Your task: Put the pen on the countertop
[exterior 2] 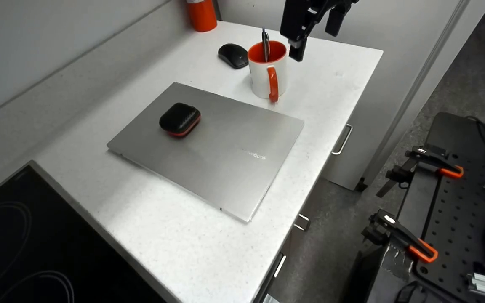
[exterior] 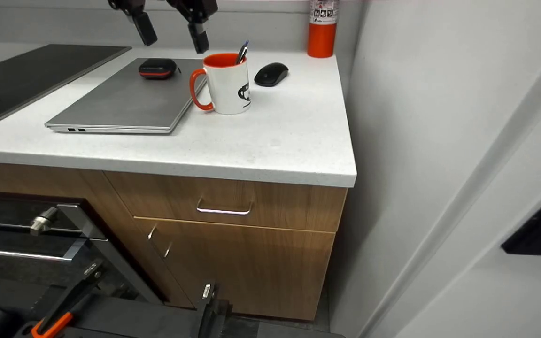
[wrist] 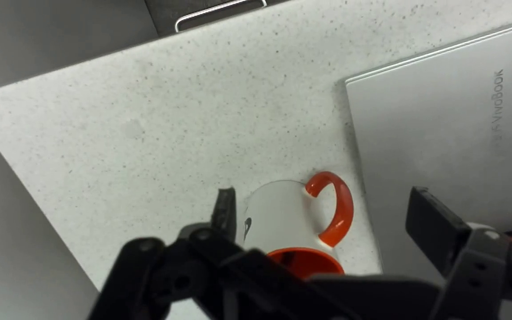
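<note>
The thin dark pen [exterior: 242, 52] stands tilted in a white mug with an orange inside and handle [exterior: 227, 96]. In an exterior view the pen [exterior 2: 266, 45] sticks up above the mug's rim [exterior 2: 260, 80]. In the wrist view only a dark streak shows inside the mug [wrist: 278, 213]; my gripper hides the rest. The mug stands on the white countertop [exterior: 270, 145], beside the laptop. My gripper [exterior: 174, 41] is open and empty, above the countertop and near the mug. It also shows open in the wrist view [wrist: 322, 195].
A grey closed laptop [exterior 2: 225, 160] lies left of the mug in an exterior view, with a black-red case [exterior: 158, 70] on it. A black mouse [exterior: 271, 74] lies by the mug. A red cylinder [exterior: 321, 40] stands at the back. The black stovetop [exterior 2: 15, 244] adjoins the countertop.
</note>
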